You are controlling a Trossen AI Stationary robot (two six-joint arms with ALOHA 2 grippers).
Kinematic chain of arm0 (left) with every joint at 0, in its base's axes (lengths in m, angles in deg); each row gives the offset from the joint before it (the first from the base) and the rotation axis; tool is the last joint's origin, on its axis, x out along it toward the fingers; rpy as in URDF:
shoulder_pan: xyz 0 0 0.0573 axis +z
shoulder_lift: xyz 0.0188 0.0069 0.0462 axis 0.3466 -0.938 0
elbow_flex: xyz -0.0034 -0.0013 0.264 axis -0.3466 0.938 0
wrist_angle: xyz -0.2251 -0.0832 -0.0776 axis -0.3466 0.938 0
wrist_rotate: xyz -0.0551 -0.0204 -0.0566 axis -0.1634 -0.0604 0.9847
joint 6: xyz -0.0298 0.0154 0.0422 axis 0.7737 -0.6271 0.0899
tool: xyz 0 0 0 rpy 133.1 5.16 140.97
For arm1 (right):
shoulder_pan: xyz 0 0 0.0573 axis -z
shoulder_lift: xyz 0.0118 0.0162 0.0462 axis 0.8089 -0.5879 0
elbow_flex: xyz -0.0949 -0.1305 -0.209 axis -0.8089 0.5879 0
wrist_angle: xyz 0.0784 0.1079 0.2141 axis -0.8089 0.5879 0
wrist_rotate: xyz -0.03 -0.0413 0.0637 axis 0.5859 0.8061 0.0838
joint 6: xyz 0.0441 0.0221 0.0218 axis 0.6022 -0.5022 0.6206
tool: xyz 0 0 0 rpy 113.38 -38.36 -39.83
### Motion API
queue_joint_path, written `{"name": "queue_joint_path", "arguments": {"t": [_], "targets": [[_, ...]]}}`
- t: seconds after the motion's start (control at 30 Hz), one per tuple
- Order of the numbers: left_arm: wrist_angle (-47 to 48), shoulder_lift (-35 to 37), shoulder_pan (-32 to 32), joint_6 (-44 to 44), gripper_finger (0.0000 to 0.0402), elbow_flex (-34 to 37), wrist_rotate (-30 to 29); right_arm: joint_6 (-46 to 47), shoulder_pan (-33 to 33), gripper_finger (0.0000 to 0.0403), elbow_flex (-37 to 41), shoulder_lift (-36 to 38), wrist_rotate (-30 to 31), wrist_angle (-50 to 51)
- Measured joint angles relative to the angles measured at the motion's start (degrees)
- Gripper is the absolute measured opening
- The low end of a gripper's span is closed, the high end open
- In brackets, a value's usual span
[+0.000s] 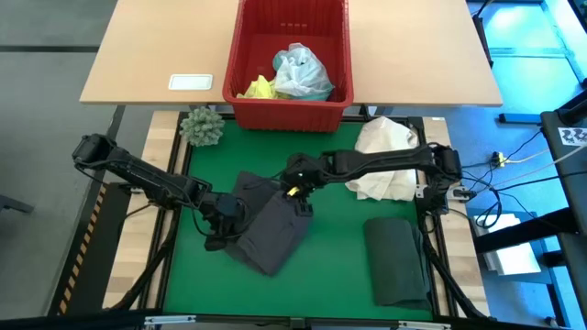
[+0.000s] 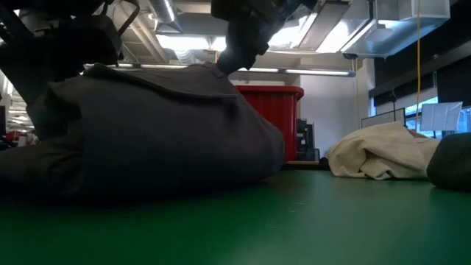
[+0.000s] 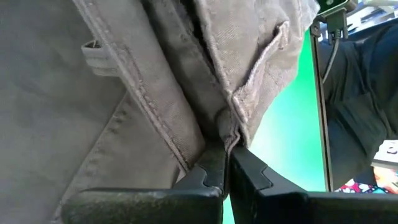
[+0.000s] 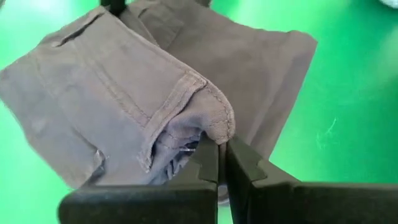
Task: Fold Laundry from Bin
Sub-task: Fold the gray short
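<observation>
cloth dominates the high view: a grey garment (image 1: 271, 229) lies mid-mat, the left gripper (image 1: 225, 213) pinching its edge at nine o'clock, the right gripper (image 1: 298, 190) pinching it at one o'clock. the red bin (image 1: 292, 112) sits at twelve (yellow and turquoise laundry (image 1: 293, 75) inside); a folded dark green garment (image 1: 396, 261) lies at four. low view: the grey garment rises as a mound. wrist views: each gripper's fingers are clamped shut on a grey seam.
</observation>
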Motion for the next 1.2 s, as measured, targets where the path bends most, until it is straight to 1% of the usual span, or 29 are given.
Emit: {"name": "queue_joint_path", "arguments": {"t": [0.13, 0.23, 0.33, 0.47, 0.6, 0.77, 0.9, 1.03, 1.13, 1.2], "targets": [[-0.01, -0.02, 0.00, 0.02, 0.0000, 0.04, 1.21, 0.46, 0.00, 0.0003, -0.09, -1.67, 2.72, 0.59], [-0.19, -0.07, 0.00, 0.00, 0.0000, 0.08, 1.26, -2.27, 0.08, 0.0010, -0.07, -3.23, 0.98, 1.47], [-0.48, -0.10, 0.00, -0.04, 0.0000, 0.17, 2.47, -6.11, 0.19, 0.0035, -0.01, -4.06, -1.69, 1.90], [-0.29, -0.15, -0.26, -0.03, 0.0000, 0.35, 3.95, -11.05, 0.00, 0.0083, -0.06, -3.32, 0.29, 3.18], [-1.22, -0.15, -0.65, -0.22, 0.0000, 0.35, 2.59, -13.79, -0.44, 0.0144, -2.67, -2.23, 0.96, 4.27], [-3.44, -0.15, -1.33, -0.42, 0.0000, 0.35, 1.72, -13.76, -1.40, 0.0222, -5.05, -2.36, -4.68, 2.68], [-5.56, -0.15, -2.27, -0.45, 0.0000, 0.26, 1.09, -13.82, -2.47, 0.0266, -5.07, -2.64, -5.66, 2.50], [-5.50, -0.13, -2.90, -0.29, 0.0008, 0.26, -0.17, -13.77, -4.10, 0.0281, -5.07, -3.13, -5.60, 2.33], [-5.72, -0.11, -2.95, 1.55, 0.0017, 0.26, -2.11, -13.71, -5.85, 0.0277, -5.05, -3.41, -5.39, 2.06], [-7.79, -0.11, -2.94, 3.01, 0.0021, 0.26, -4.95, -13.67, -6.99, 0.0271, -5.07, -3.62, -3.91, 2.51]]}}
